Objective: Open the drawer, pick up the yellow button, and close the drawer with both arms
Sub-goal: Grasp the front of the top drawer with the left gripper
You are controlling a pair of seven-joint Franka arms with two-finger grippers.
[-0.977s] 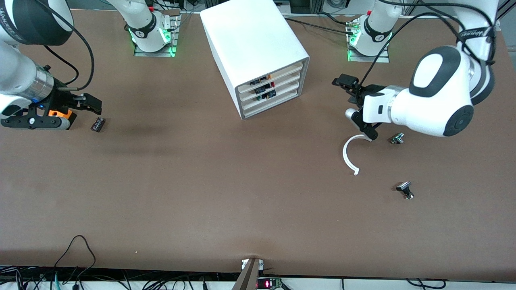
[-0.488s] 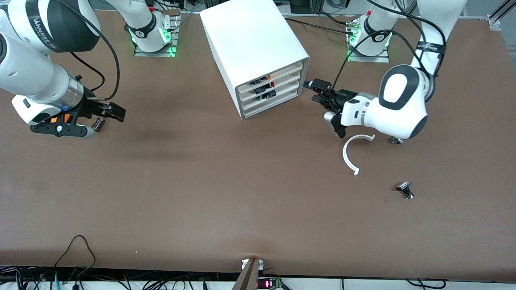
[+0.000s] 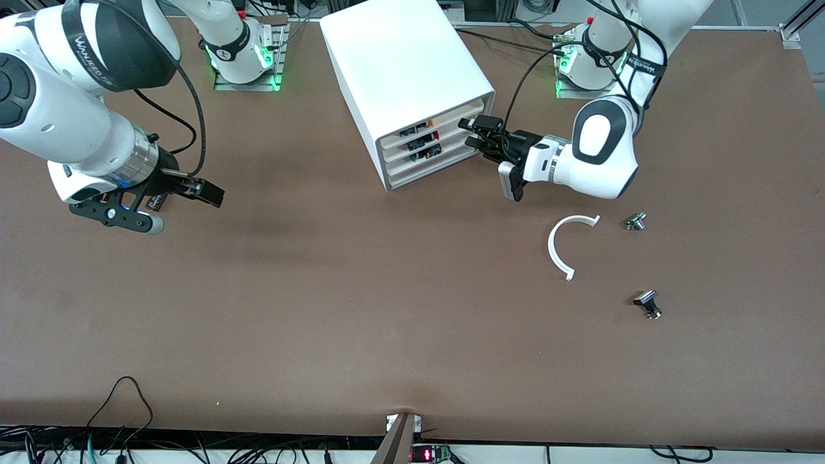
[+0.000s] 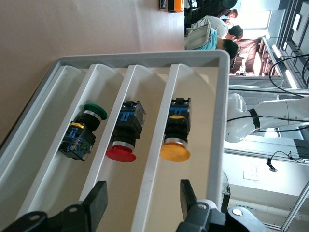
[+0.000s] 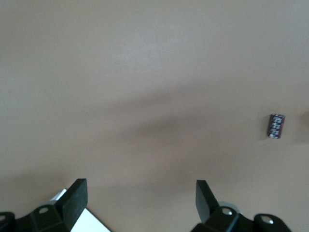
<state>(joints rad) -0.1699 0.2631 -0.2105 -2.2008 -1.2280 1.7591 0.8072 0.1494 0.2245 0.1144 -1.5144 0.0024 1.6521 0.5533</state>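
Note:
The white cabinet [image 3: 412, 71] stands at the table's middle, near the arms' bases, with all four drawers pushed in. My left gripper [image 3: 475, 131] is open and empty, right in front of the drawer fronts [image 3: 430, 145]. In the left wrist view the open fingers [image 4: 99, 202] of my left gripper [image 4: 143, 200] frame the trays. The yellow button [image 4: 175, 144] lies in the drawer [image 4: 195, 121] next to the cabinet's wall, with a red one [image 4: 121, 145] and a green one [image 4: 87, 126] in the drawers beside it. My right gripper [image 3: 205, 191] is open and empty over bare table toward the right arm's end; it also shows in the right wrist view [image 5: 140, 198].
A small black part [image 3: 156, 201] lies by my right gripper, also in the right wrist view [image 5: 276, 125]. A white C-shaped ring [image 3: 559, 248] and two small silver-and-black parts [image 3: 635, 221] [image 3: 648, 304] lie toward the left arm's end. An orange box [image 4: 173, 4] shows on the table.
My left gripper has moved down to the cabinet's drawer fronts. My right arm has swung toward the table's middle, passing over the small black part.

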